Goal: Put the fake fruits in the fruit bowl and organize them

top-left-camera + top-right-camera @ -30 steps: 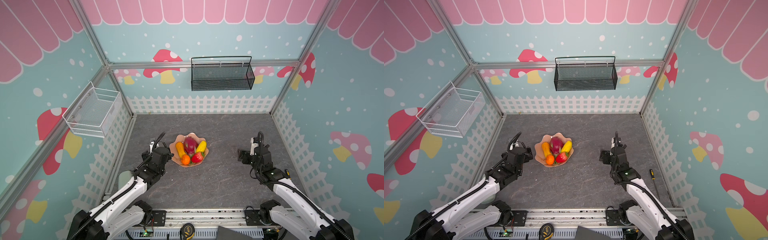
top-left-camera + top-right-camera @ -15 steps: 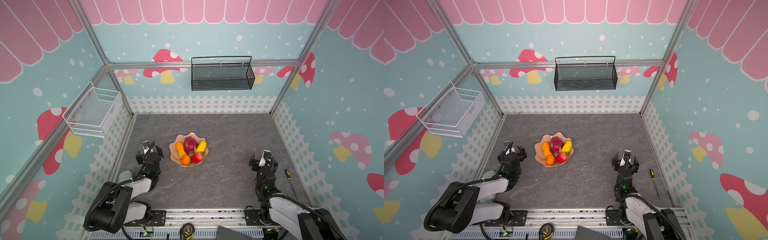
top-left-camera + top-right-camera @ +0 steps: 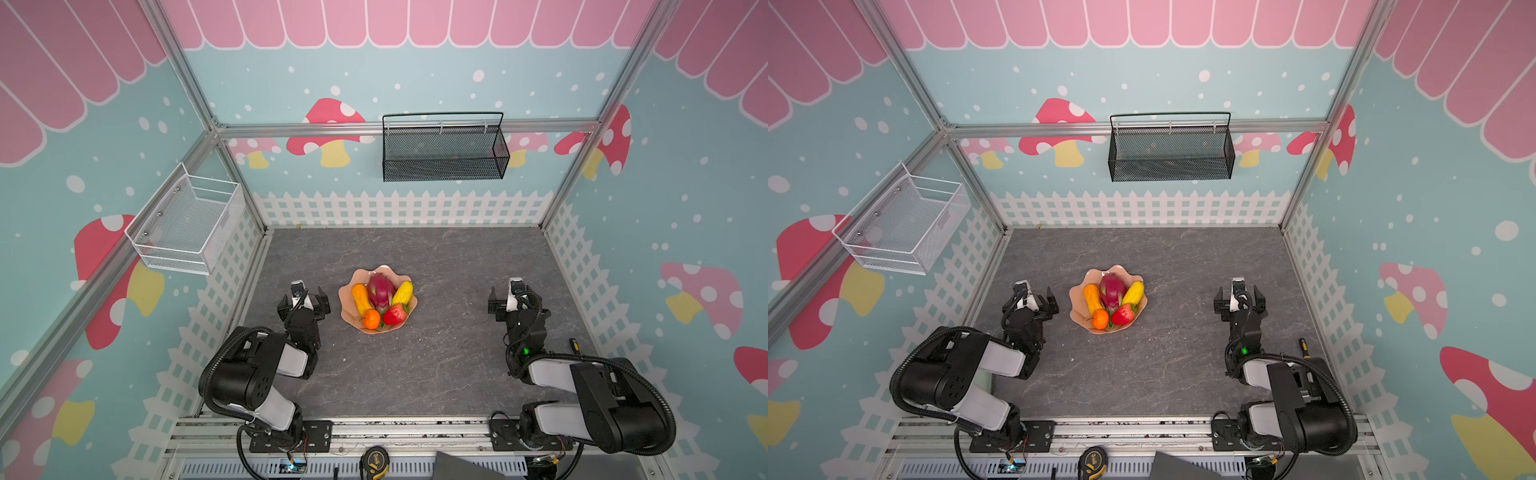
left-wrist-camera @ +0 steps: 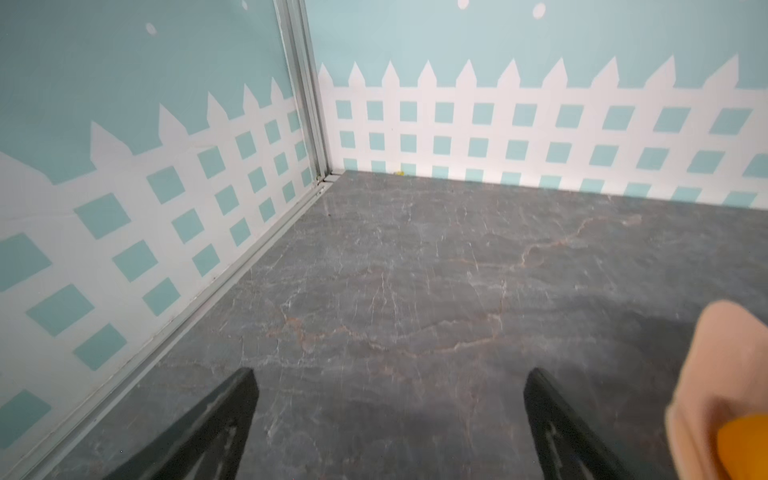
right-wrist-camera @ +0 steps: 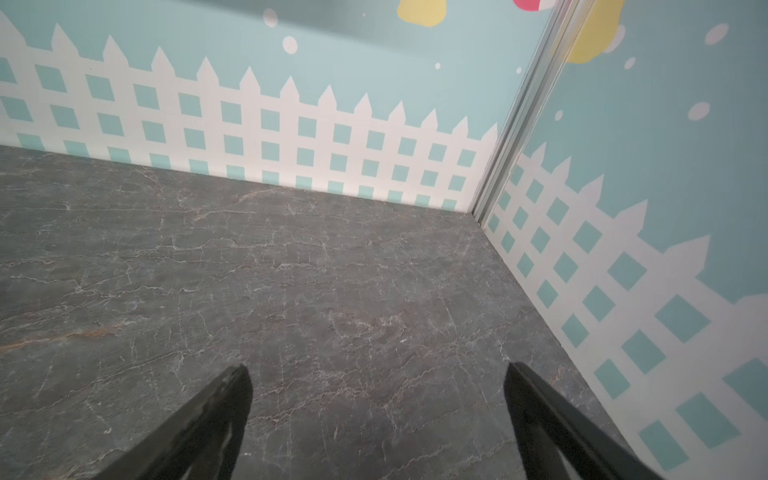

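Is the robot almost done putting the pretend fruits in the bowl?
Done: all five fruits sit in the fruit bowl, dragon fruit in the middle, mango and yellow bumpy fruit beside it, small orange and strawberry nearest the robot. In hand: nothing; the left end effector and right end effector are open and empty, apart from the bowl. Left: nothing I can see, so it looks finished.

The fruits (image 3: pixel 380 291) lie in the fruit bowl (image 3: pixel 345 306), between left end effector (image 3: pixel 304 298) and right end effector (image 3: pixel 514 298).

Left arm (image 3: pixel 266 365) and right arm (image 3: pixel 582 386) — black joints, pale grey shells, ribbed black conduits; left gripper (image 3: pixel 303 295), right gripper (image 3: pixel 514 296) black; green light (image 3: pixel 526 351) on the right.
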### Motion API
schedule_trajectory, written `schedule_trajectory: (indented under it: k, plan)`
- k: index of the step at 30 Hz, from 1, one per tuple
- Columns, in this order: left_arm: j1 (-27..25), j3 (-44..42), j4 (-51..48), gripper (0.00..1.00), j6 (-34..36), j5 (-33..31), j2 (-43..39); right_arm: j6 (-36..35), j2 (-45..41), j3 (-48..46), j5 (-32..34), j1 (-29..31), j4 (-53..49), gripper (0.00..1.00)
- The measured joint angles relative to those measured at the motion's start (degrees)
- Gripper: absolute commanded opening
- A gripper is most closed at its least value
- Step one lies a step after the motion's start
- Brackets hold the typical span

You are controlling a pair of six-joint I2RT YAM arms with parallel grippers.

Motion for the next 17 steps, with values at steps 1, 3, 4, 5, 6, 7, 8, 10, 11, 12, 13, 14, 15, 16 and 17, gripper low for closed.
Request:
schedule_trajectory:
  k: [1, 3, 4, 5, 6, 7, 8, 10, 11, 12, 13, 14, 15, 16, 17]
  plan:
    - [0.09, 1.03, -0.74, 1.00, -0.17, 0.00, -0.24, -0.26, 1.31, -0.28, -0.55, -0.57, 1.66, 0.98]
    - [0.11, 2.45, -1.70, 1.00, -0.17, 0.02, -0.55, -0.90, 4.72, -1.20, -1.75, -1.46, 5.25, 0.98]
    - [0.11, 2.69, -2.05, 1.00, -0.15, 0.02, -0.61, -1.05, 5.70, -1.57, -2.25, -1.70, 5.84, 0.98]
    - [0.11, 2.73, -2.45, 1.00, -0.17, 0.02, -0.70, -1.18, 6.27, -1.86, -2.93, -1.95, 5.99, 0.98]
    - [0.11, 2.73, -2.95, 1.00, -0.17, 0.00, -0.70, -1.25, 6.64, -1.84, -3.93, -2.34, 6.14, 0.98]
    - [0.11, 2.80, -3.37, 1.00, -0.17, 0.02, -0.70, -1.25, 7.39, -1.70, -4.79, -2.91, 7.10, 0.98]
    - [0.11, 2.95, -4.22, 1.00, -0.17, 0.00, -0.70, -1.07, 8.37, -1.20, -5.44, -3.65, 7.39, 0.98]
    - [0.15, 3.43, -5.57, 1.00, -0.31, 0.02, -0.70, -0.26, 9.18, 0.11, -7.52, -5.46, 6.12, 0.98]
    - [0.15, 3.48, -5.81, 1.00, -0.33, 0.00, -0.70, 0.02, 9.38, 0.57, -8.37, -6.32, 6.19, 0.98]
    - [0.17, 3.56, -6.05, 1.00, -0.35, 0.02, -0.70, 0.22, 9.31, 0.87, -8.96, -6.86, 5.95, 0.98]
    - [0.22, 3.65, -6.40, 1.00, -0.35, 0.04, -0.70, 0.37, 9.31, 1.03, -9.42, -7.17, 5.95, 0.98]
    - [0.35, 3.74, -6.69, 1.00, -0.37, 0.17, -0.70, 0.50, 9.33, 1.07, -9.97, -7.30, 6.03, 0.98]
    - [0.48, 4.00, -7.32, 1.00, -0.42, 0.26, -0.70, 0.66, 9.31, 1.07, -10.38, -7.30, 5.95, 0.98]
    - [0.81, 4.42, -8.31, 1.00, -0.59, 0.79, -0.70, 0.70, 9.31, 1.07, -10.78, -7.30, 5.81, 0.98]
    - [1.14, 4.79, -9.09, 1.00, -0.66, 1.14, -0.70, 0.74, 9.31, 1.07, -11.06, -7.30, 5.75, 0.98]
